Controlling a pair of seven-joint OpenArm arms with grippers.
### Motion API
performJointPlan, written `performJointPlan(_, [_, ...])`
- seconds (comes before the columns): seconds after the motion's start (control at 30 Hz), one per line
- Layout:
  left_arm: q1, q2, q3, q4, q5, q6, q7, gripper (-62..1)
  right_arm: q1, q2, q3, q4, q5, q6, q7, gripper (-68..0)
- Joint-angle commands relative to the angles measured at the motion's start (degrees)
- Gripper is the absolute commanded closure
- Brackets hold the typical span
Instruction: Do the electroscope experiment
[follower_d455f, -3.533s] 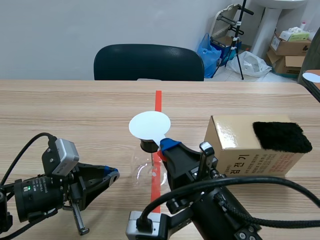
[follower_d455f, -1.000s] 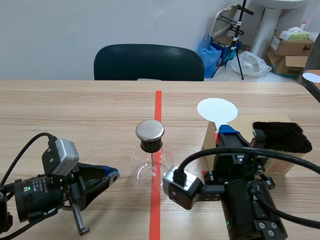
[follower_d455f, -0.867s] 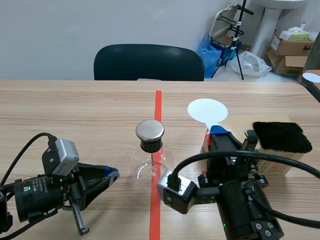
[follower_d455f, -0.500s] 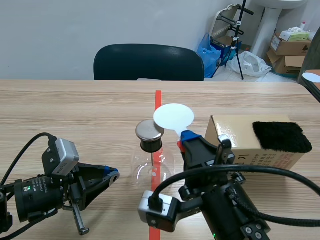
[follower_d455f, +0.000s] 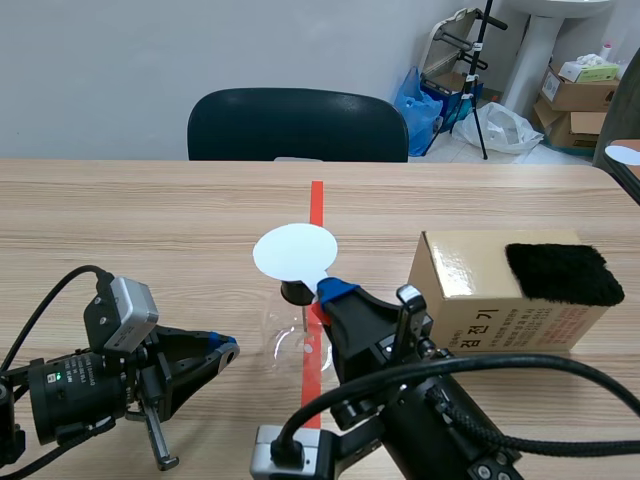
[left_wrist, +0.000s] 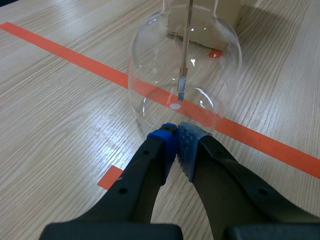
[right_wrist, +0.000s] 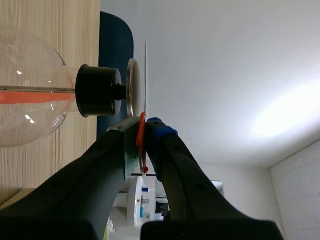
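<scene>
Cables (follower_d455f: 42, 302) loop off the left arm at the near edge of the counter (follower_d455f: 150, 225). The left fingers (left_wrist: 176, 144) lie low over the wood, pressed together with nothing between them. Just ahead of their blue tips, a little apart from them, the round glass flask (left_wrist: 185, 75) of the electroscope stands upright on the orange-red tape line. A thin metal rod (left_wrist: 186, 45) hangs down its middle.

The right arm comes in from the near right and reaches past the middle of the counter. The right fingers (right_wrist: 148, 129) pinch the orange-red handle (right_wrist: 142, 131) of a white disc (follower_d455f: 293, 253). The disc is held flat over the flask's top and hides it in the scene view. In the right wrist view a black stopper (right_wrist: 97, 91) plugs the flask's neck with a metal cap (right_wrist: 133, 87) on it. The disc lies level with that cap, and only a thin gap shows between them.

To the right of the flask, well apart from it, a cardboard box (follower_d455f: 470, 300) sits on the counter. A black fuzzy pad (follower_d455f: 562, 272) lies on the right end of its top.

Beyond the far edge of the counter stands a dark chair (follower_d455f: 296, 125). Farther off at the right, bags and cartons (follower_d455f: 580, 95) rest on the floor.
</scene>
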Motion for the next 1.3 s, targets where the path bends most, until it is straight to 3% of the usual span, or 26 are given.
performJointPlan(0.0, [-0.2, 0.1, -0.4, 1.1, -0.8, -0.2, -0.9, -3.2, 0.8, -0.3, 0.2, 0.3, 0.0, -0.6, -0.4, -1.0])
performJointPlan(0.9, [-0.2, 0.1, -0.4, 1.1, -0.8, -0.2, -0.9, -3.2, 0.8, -0.3, 0.2, 0.3, 0.0, -0.6, -1.1, -1.0])
performJointPlan(1.27, [-0.2, 0.1, -0.4, 1.1, -0.8, -0.2, -0.9, -3.2, 0.8, -0.3, 0.2, 0.3, 0.0, -0.6, -10.6, -1.0])
